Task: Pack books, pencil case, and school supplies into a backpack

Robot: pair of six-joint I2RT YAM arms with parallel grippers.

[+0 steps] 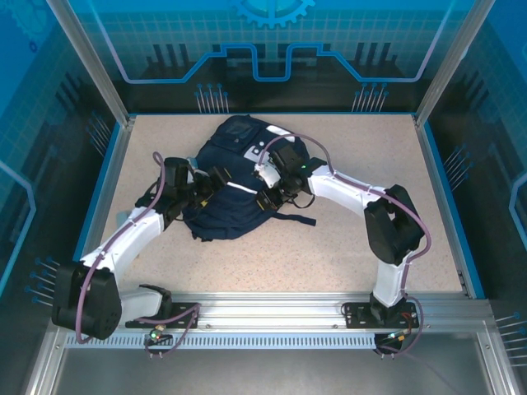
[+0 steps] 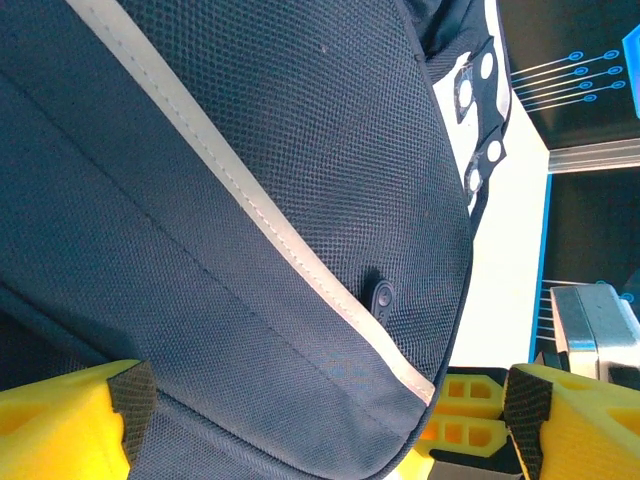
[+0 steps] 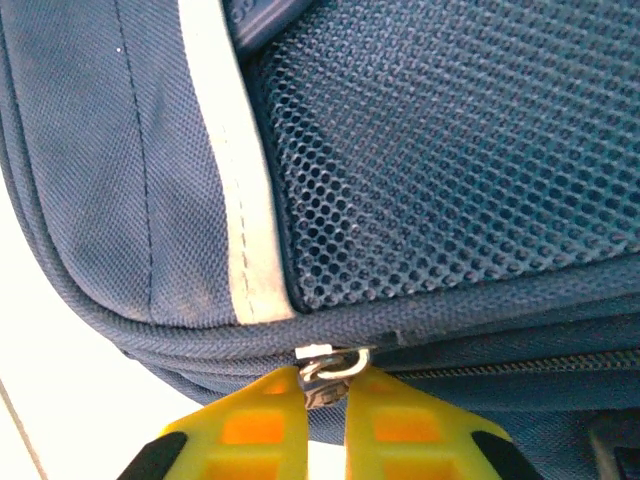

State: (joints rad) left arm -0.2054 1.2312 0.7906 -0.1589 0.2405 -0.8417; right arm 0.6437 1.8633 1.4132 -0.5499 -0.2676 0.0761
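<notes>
Pinching hard, the right claw point(image 3: 325, 388) has its two yellow fingers point(image 3: 250, 425) drawn together on the metal zip pull point(image 3: 335, 366), with barely a sliver of gap between them. That pull sits on the zip line running along the bottom edge of the backpack point(image 3: 120, 150). Just above it, the white stripe point(image 3: 235, 200) runs up the navy fabric, and a dark mesh point(image 3: 450, 170) panel spreads to the right of the stripe.

Over on the other side, the left claw point(image 2: 310, 430) stands wide apart, one yellow finger point(image 2: 60, 425) low on the left and the other low on the right. Navy backpack point(image 2: 250, 150) fabric bulges between them, and the claw has hold of nothing. The pale stripe point(image 2: 260, 215) crosses that fabric on a slant, and a small dark stud point(image 2: 383, 296) sits right beside it.

From above, the backpack point(image 1: 239, 148) lies flat on the speckled table point(image 1: 329, 255), around the middle and a little toward the far side. Both arms reach in to it: the left claw point(image 1: 210, 185) at its left flank, the right claw point(image 1: 276, 193) at its near right edge. A dark strap point(image 1: 296, 219) trails out from the bag onto the table, just beside the right claw.
</notes>
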